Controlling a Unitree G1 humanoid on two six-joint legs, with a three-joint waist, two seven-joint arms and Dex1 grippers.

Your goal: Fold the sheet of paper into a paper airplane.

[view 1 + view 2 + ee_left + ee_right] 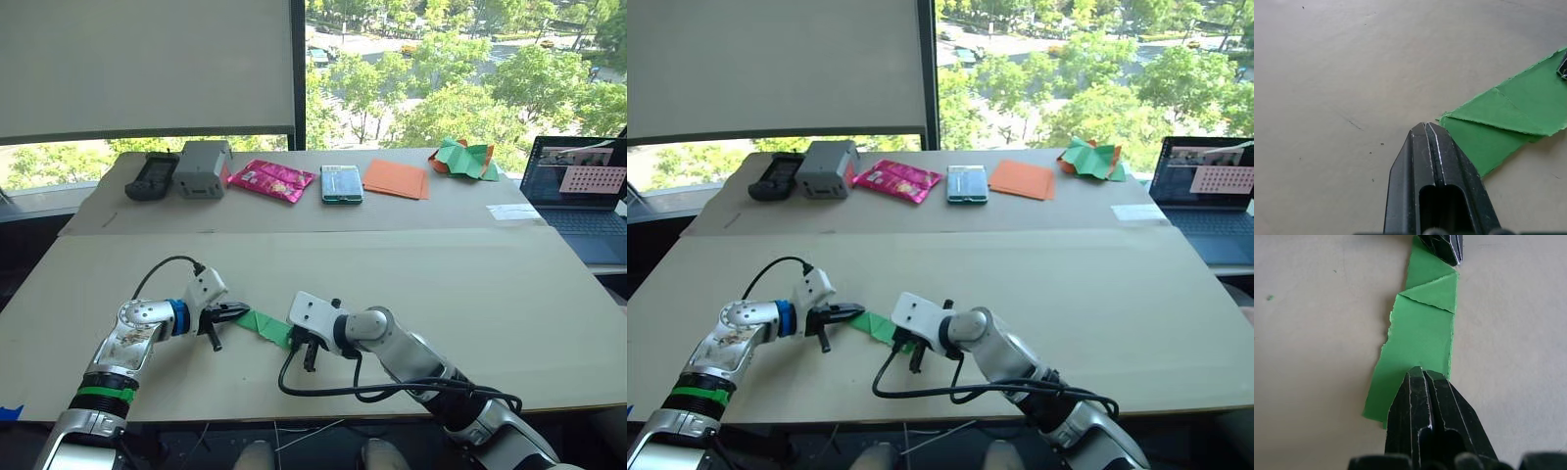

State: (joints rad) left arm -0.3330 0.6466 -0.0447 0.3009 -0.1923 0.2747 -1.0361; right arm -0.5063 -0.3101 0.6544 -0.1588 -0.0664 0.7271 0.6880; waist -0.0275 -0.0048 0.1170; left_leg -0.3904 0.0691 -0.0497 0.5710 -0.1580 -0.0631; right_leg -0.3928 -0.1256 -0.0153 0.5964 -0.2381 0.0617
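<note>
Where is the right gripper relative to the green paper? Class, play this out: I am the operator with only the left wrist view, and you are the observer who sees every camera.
Observer: The right gripper rests its shut fingers on the sheet of paper, at the end opposite the left gripper.
Operator: What shape is the whole paper?
Observer: A narrow folded strip with ragged long edges and a triangular flap near the left gripper's end.
Operator: Is there spare paper anywhere?
Observer: Flat orange sheets lie at the far side of the table, beside a crumpled green-and-orange heap.
</note>
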